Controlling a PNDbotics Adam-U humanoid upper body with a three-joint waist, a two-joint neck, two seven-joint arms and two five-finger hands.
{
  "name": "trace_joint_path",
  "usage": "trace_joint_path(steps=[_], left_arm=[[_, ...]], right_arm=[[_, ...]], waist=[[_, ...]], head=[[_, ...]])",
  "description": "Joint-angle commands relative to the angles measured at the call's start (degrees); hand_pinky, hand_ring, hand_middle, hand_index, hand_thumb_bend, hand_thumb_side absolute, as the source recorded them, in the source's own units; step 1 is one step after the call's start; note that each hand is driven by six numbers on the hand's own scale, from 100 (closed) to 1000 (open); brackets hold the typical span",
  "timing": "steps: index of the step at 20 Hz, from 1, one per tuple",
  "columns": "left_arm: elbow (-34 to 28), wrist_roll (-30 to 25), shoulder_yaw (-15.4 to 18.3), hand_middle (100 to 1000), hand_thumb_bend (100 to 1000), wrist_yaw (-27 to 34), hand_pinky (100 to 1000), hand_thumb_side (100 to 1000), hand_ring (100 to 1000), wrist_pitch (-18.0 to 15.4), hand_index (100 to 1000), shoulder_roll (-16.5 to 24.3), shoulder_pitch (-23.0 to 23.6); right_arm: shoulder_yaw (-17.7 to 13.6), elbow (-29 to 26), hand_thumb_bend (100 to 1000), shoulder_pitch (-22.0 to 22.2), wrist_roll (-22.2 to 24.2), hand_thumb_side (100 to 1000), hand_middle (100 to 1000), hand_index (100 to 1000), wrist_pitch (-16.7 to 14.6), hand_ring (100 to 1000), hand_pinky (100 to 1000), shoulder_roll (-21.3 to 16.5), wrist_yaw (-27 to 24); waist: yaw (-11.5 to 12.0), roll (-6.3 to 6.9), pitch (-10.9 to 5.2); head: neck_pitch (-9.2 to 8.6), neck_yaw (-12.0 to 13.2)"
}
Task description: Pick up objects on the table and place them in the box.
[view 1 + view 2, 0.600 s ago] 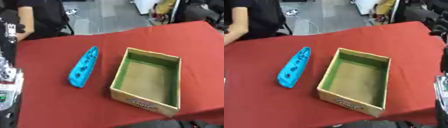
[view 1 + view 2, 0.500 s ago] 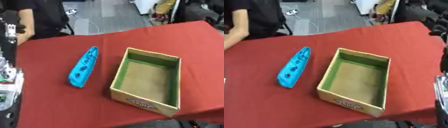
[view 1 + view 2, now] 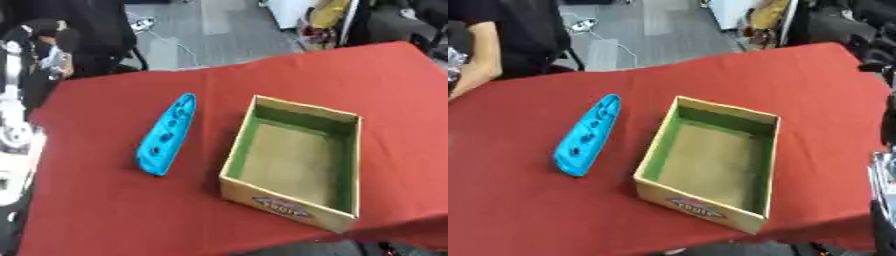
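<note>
A table covered in a red cloth carries two things. A bright blue, elongated plastic object with a pointed end and several dark holes along its top lies flat on the cloth towards the table's left side, its narrow tip aimed at the far edge and its broader end at the near edge. Just to its right, apart from it, stands an open rectangular cardboard box with green inner walls and a tan floor, set slightly askew with one wall facing the near edge; a printed label shows on its near outer wall. Nothing lies inside the box.

The robot's left arm, black with silver parts, rises along the table's left edge, and whether the left hand's fingers are spread or curled cannot be told. At the table's right edge, dark and silver parts of the right arm show in the right eye view; the right hand itself cannot be made out, so its state cannot be told either
</note>
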Motion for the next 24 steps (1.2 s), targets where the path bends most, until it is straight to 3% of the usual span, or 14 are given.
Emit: trace_joint_path(steps=[1, 5, 11, 17, 24], left_arm=[[5.12, -6.07, -4.41, 709, 969, -4.53, 655, 856, 609, 4.0, 797, 6.55, -3.65], [14.96, -13.0, -10.04, 725, 1000, -5.65, 668, 840, 624, 4.32, 801, 7.58, -10.28], [27.63, -17.14, -13.52, 720, 1000, -7.33, 679, 822, 633, 2.28, 798, 2.67, -17.31], [34.47, -19.03, -14.85, 721, 1000, -9.78, 696, 810, 648, 1.15, 800, -1.31, -20.05], [37.8, -21.6, -15.84, 714, 1000, -13.09, 697, 796, 647, 0.26, 798, -3.94, -20.44]], right_arm=[[0.17, -0.39, 461, -0.3, 0.39, 976, 849, 993, -0.04, 814, 600, -1.13, 0.07], [0.41, -0.17, 461, -0.19, 0.77, 973, 849, 994, -0.1, 814, 600, -0.99, -0.09], [0.57, -0.08, 460, -0.33, 1.11, 970, 850, 995, -0.17, 814, 600, -0.67, -0.38], [0.6, -0.15, 460, -0.47, 1.26, 971, 850, 995, -0.18, 814, 600, -0.53, -0.44], [0.57, -0.18, 460, -0.53, 1.34, 971, 850, 995, -0.16, 814, 600, -0.5, -0.47]], waist=[[-0.32, -0.05, -0.69], [-0.64, -0.1, -0.8], [-0.87, -0.07, -0.7], [-1.12, -0.09, -0.72], [-1.15, -0.16, -0.65]], head=[[-0.08, 0.95], [-0.08, 2.1], [-0.08, 2.73], [-0.08, 2.44], [-0.08, 2.79]])
